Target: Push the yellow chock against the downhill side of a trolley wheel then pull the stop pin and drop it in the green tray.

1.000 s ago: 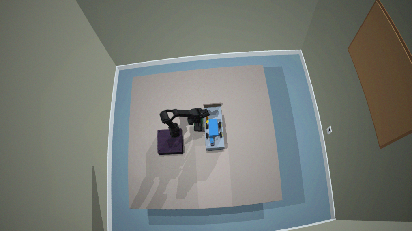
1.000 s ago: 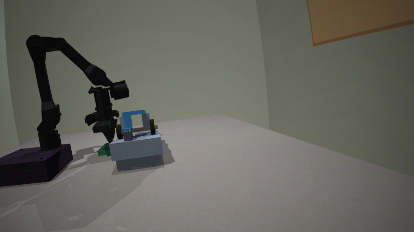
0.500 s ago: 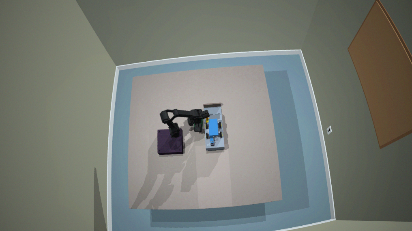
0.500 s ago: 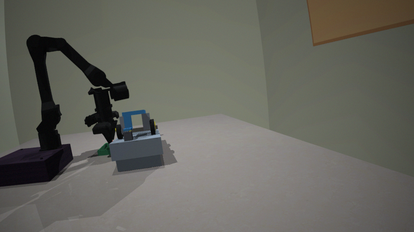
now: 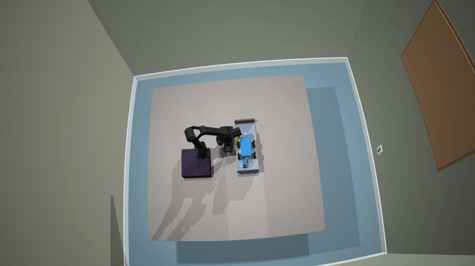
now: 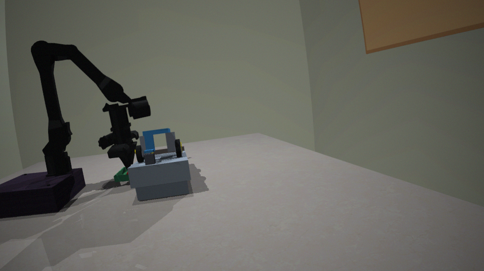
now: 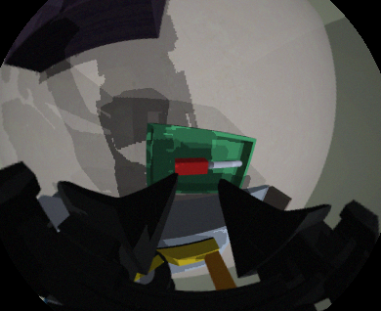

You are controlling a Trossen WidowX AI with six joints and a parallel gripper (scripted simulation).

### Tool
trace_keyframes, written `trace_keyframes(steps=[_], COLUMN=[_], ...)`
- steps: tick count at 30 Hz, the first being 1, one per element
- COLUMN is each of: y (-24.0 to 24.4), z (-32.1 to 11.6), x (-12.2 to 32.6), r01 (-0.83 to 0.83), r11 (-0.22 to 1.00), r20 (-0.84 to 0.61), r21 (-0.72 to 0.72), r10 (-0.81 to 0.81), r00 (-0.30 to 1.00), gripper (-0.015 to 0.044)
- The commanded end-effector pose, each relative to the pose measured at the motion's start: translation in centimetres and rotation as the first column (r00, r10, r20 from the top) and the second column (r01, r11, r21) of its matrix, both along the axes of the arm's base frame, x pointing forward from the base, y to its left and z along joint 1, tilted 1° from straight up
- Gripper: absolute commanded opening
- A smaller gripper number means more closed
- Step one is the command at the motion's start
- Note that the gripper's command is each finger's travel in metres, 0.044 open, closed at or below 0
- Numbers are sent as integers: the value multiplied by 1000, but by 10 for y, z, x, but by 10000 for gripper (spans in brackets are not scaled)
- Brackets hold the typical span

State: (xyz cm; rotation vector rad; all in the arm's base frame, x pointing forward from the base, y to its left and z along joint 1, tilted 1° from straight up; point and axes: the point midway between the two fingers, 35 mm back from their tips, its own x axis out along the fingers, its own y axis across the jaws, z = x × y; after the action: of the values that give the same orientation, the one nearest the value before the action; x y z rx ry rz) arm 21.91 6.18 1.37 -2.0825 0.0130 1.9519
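Note:
My gripper [image 6: 128,167] [image 7: 198,181] is open and empty, low over the green tray [image 6: 120,176] [image 7: 161,142]. The stop pin [image 7: 191,166] lies across the tray floor, red head towards one fingertip, metal shank pointing right in the wrist view. The blue trolley [image 5: 246,145] [image 6: 147,140] stands on the pale ramp [image 5: 248,170] [image 6: 158,178]. The yellow chock [image 5: 239,138] [image 7: 190,253] sits beside the trolley's near wheel on the downhill side, its orange handle [image 7: 220,271] showing in the wrist view. Whether chock and wheel touch cannot be told.
A brown stop board [image 5: 244,121] crosses the ramp's downhill end. A small grey block [image 5: 244,165] [image 6: 149,158] stands at the uphill end. The arm rises from a dark purple base [image 5: 195,168] [image 6: 32,193]. The ramp's side edge is right beside the tray and fingers.

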Motion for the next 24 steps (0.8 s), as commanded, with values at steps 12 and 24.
trace_keyframes(steps=[12, 24], y=[0, -2], z=[7, 45], x=[-1, -9], r01=[-2, -5], r11=[1000, 1000], r20=[-2, -6], r21=[0, 1], r10=[2, 5], r00=[1000, 1000], gripper=[340, 440])
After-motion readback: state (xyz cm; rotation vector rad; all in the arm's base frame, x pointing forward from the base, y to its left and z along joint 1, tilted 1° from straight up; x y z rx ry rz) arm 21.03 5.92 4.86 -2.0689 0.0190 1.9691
